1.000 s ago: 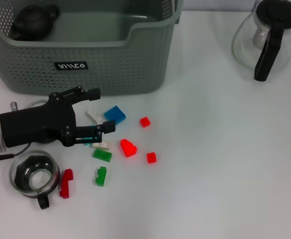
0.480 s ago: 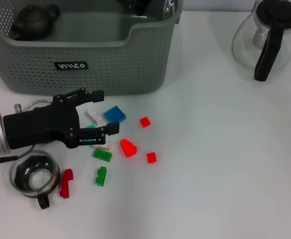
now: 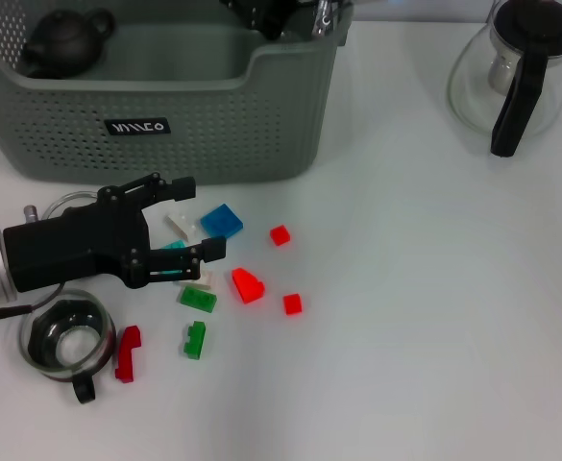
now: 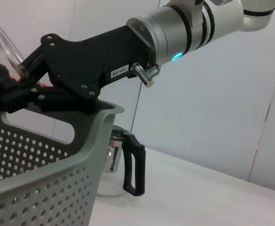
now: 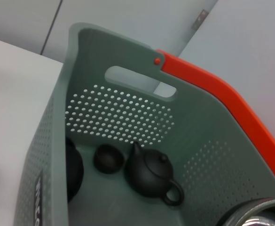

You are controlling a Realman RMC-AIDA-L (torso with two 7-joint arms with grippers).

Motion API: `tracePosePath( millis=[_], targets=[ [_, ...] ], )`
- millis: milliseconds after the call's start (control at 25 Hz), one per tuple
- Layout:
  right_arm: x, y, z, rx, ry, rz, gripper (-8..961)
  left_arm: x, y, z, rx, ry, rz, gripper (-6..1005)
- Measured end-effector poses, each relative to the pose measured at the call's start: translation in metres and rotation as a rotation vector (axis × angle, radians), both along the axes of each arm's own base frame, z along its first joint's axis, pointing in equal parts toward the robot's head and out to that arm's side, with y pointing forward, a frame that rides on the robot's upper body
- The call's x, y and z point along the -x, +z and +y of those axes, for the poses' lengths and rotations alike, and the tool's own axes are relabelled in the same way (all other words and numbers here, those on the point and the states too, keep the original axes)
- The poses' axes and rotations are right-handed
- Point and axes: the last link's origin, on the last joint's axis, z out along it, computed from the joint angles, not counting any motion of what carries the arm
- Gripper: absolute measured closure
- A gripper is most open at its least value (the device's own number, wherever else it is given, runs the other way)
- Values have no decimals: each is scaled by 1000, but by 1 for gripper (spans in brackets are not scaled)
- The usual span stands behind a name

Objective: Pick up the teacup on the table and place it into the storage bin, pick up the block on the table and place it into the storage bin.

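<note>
Left gripper (image 3: 196,216) low over scattered blocks beside white block (image 3: 181,226), fingers spread, empty. Right gripper (image 3: 279,13) over storage bin (image 3: 290,115) back corner; grip state unclear.

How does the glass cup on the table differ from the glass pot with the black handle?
The glass cup is low, open on top and lies near the left gripper; the glass pot is taller, rounder and has a black lid, standing far on the right side. Both are clear glass with black handles and stand upright.
</note>
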Motion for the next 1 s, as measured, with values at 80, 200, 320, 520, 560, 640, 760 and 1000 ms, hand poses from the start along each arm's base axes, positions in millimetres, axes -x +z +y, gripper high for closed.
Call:
tracePosePath(
  millis=[80, 200, 320, 520, 560, 640, 760, 1000],
  targets=[
    [1, 0, 1, -6, 4, -1, 887, 0, 0, 0, 0, 0, 0, 154],
    [1, -1, 3, -30, 7, -11, 887, 0, -1, 0, 2, 0, 1, 154],
    [-1, -4, 4, -44, 12, -31, 886, 0, 0, 0, -1, 1, 0, 155],
    [0, -16, 1, -72, 39, -60, 886, 1, 0, 0, -6, 4, 5, 156],
    [0, -18, 0, -77, 44, -62, 886, 1, -1, 0, -7, 6, 8, 156],
    [0, -21, -1, -88, 52, -71, 886, 2, -1, 1, -6, 7, 11, 157],
    [-4, -24, -1, -92, 50, -86, 886, 2, -2, 0, -3, 8, 11, 158],
    [-7, -24, -1, -91, 38, -89, 886, 2, -1, 0, -2, 11, 11, 159]
  ],
)
